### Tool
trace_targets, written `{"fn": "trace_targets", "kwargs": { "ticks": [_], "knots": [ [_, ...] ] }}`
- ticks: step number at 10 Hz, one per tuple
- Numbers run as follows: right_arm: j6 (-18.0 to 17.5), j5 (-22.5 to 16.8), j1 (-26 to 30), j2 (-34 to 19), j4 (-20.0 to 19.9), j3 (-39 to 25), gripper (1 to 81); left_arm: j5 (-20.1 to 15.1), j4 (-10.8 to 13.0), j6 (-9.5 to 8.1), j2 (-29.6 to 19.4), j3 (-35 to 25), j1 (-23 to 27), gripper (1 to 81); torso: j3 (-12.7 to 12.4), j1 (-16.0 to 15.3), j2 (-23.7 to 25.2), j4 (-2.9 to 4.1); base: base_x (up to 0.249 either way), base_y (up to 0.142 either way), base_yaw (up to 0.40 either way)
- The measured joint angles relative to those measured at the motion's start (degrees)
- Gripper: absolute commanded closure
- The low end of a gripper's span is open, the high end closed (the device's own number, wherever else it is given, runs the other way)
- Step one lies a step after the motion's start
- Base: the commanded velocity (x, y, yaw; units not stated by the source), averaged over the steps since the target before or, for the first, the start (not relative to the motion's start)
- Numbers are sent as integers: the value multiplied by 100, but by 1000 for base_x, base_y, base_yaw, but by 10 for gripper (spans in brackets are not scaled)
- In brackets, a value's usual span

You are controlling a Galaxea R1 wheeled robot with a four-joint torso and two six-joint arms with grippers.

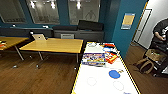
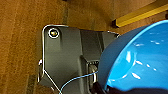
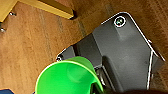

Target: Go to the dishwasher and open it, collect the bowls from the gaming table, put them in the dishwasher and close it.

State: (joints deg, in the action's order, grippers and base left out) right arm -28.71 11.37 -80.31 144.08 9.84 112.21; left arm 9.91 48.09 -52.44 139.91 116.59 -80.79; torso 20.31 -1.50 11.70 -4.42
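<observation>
The gaming table (image 1: 100, 75), white-topped with yellow sides, stretches away from me at lower right in the head view. A round blue paddle lies on it. In the left wrist view a blue bowl (image 2: 140, 57) hangs above the wooden floor, with my left gripper (image 2: 117, 88) shut on its rim. In the right wrist view a smaller green bowl (image 3: 67, 77) hangs over the floor, my right gripper (image 3: 100, 90) shut on it. The dishwasher is out of view.
Colourful game boxes (image 1: 93, 59) and red packets (image 1: 110, 57) lie on the table's far half. Yellow-topped tables (image 1: 53, 45) with a laptop (image 1: 39, 37) stand to the left. A person (image 1: 161, 30) and a bag (image 1: 146, 65) are at far right. Wooden floor lies between.
</observation>
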Motion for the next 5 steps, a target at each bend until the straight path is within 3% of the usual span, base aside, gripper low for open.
{"fn": "trace_targets", "kwargs": {
  "ticks": [5],
  "knots": [
    [2,-94,-168,542,322,864,811,356,15,20,778,1218,-383,811,-4,2,5,0,0,0,0]
  ]
}}
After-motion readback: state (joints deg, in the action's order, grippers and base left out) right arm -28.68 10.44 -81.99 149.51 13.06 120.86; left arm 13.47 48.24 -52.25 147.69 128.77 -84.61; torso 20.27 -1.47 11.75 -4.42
